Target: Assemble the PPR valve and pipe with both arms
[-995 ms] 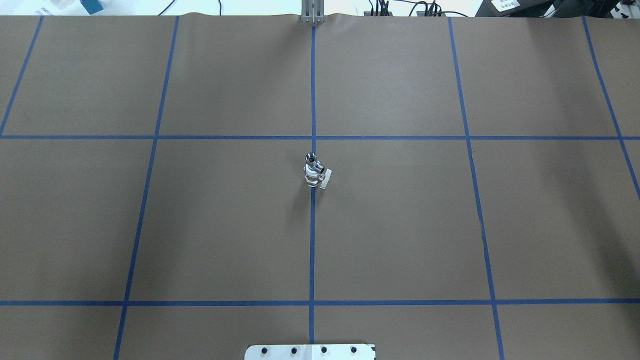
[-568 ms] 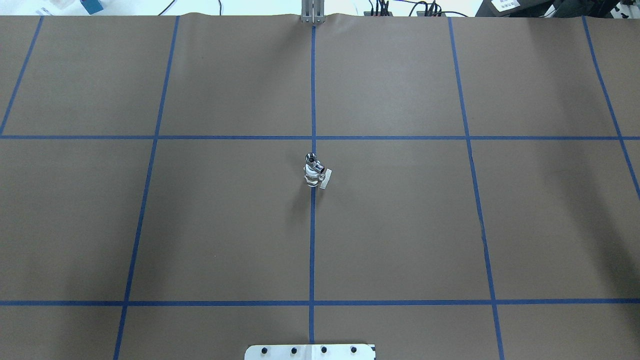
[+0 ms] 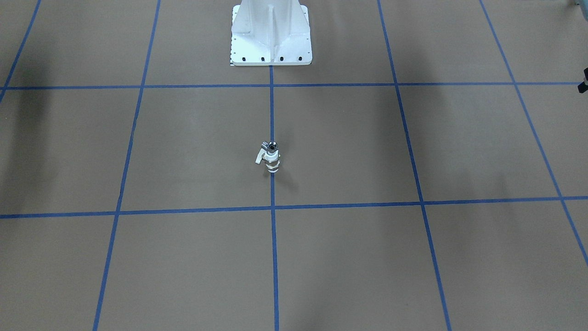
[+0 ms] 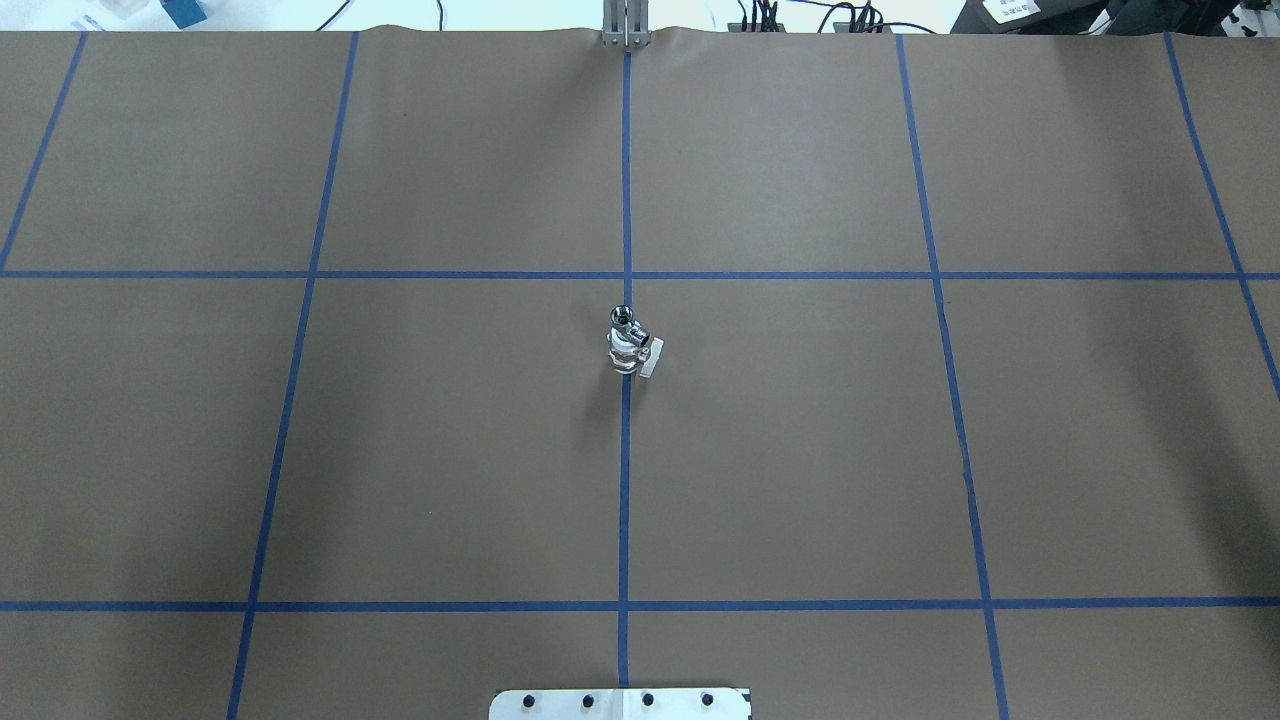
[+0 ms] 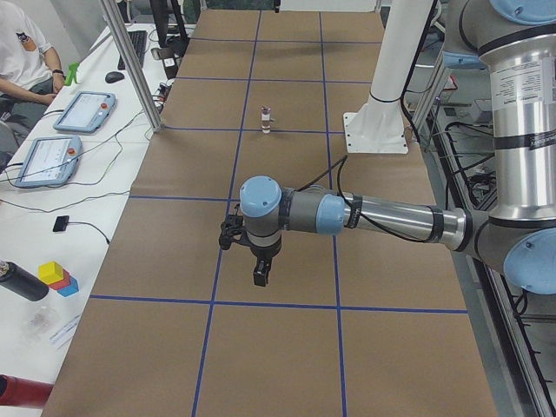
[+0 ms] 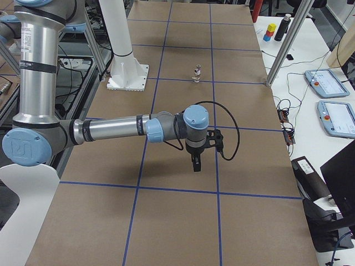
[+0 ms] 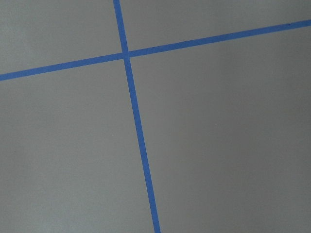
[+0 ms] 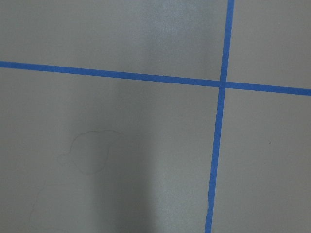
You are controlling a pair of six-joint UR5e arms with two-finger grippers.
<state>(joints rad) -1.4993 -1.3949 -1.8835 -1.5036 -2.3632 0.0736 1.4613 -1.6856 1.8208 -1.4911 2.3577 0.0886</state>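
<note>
The PPR valve (image 4: 627, 354) stands upright on the centre blue line of the brown table, white ends and a pale side lever. The chrome pipe (image 4: 624, 318) sits on its top end, joined to it. Both also show in the front view, valve (image 3: 271, 162) and pipe (image 3: 272, 146), and small in the left view (image 5: 266, 119) and the right view (image 6: 196, 73). My left gripper (image 5: 259, 274) hangs over the table's left end, far from them. My right gripper (image 6: 196, 164) hangs over the right end. I cannot tell whether either is open. The wrist views show only bare table.
The white robot base (image 3: 271, 41) stands behind the valve. An aluminium post (image 5: 130, 65) and a side desk with tablets (image 5: 82, 113) and a seated person (image 5: 22, 52) lie past the far edge. Coloured blocks (image 5: 56, 276) sit there too.
</note>
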